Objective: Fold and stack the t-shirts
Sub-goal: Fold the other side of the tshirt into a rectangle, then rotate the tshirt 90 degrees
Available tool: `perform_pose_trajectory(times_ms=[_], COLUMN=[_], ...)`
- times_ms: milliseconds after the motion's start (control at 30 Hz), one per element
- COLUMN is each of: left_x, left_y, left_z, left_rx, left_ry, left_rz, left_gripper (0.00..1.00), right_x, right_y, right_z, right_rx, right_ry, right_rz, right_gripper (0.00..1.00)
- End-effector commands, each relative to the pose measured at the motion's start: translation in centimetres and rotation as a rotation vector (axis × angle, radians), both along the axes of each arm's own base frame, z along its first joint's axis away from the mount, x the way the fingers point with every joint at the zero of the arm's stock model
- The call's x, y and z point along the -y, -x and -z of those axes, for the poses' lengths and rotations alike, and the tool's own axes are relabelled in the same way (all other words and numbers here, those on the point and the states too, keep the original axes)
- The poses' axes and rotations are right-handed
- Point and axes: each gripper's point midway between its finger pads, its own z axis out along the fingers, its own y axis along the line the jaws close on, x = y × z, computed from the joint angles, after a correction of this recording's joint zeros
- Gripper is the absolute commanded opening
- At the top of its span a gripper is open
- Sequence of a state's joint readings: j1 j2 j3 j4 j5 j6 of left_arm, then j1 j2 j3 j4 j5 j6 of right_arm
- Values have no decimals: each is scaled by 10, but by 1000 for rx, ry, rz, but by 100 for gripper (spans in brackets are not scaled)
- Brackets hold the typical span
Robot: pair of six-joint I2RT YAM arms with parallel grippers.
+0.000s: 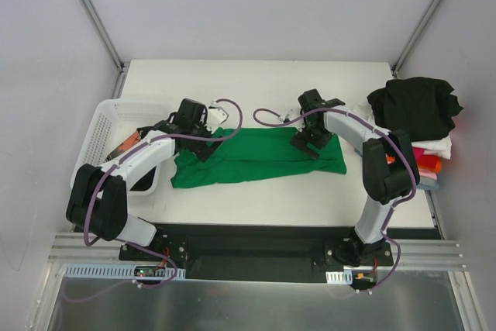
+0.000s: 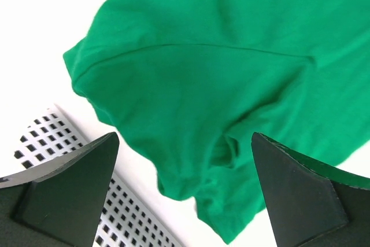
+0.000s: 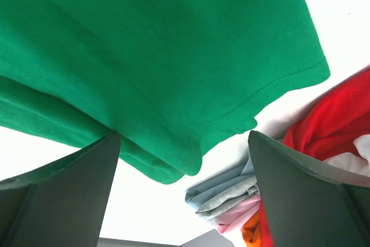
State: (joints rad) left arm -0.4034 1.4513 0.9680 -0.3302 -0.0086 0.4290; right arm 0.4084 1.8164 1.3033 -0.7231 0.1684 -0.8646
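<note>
Above the left end of the green shirt (image 1: 256, 159), the left claw (image 1: 204, 145) is held wide open, its jaws spread apart and nothing gripped between them. A sleeve and a crumpled edge of the shirt are seen below it in the wrist view, and a corner of the white mesh basket (image 1: 105, 118) is seen just beside the cloth. Above the right end of the same shirt, the right claw (image 1: 307, 145) is likewise spread fully, with nothing held; a stitched hem is seen beneath it, with layers of cloth lying one over another. Whether either claw touches the cloth cannot be told.

The shirt is laid as a long strip across the middle of the worktop (image 1: 256, 203), between the two arms. The basket is set at the left edge. At the right edge, well apart from the basket, other shirts are heaped: a black shirt (image 1: 415, 106) is bunched on top, and white cloth (image 1: 434, 145), red cloth (image 3: 341, 114), pale blue cloth (image 3: 222, 192) and pink cloth (image 3: 234, 219) are seen under and beside it.
</note>
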Motion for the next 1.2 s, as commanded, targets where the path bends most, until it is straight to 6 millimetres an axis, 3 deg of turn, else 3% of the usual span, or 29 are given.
perform_pose_trajectory(times_ms=[0,167,433,600,867,1167], left_x=[10,5,3,4,5,3], left_y=[24,33,30,26,15,14], left_z=[6,31,59,68,65,73], left_rx=[-68,-141,-218,-245,-231,-264], left_ry=[44,5,-47,-63,-75,-62], left_rz=[31,27,38,44,48,30], left_gripper=[99,99,99,99,99,99], right_x=[-4,-1,3,5,-4,2], right_y=[3,5,8,10,17,18], right_z=[2,5,11,19,26,30], right_rx=[-14,-13,-29,-58,-183,-198], right_ry=[-14,-4,1,3,-126,-131], right_rz=[-3,-4,-3,-4,-10,-2], right_gripper=[96,97,96,97,97,96])
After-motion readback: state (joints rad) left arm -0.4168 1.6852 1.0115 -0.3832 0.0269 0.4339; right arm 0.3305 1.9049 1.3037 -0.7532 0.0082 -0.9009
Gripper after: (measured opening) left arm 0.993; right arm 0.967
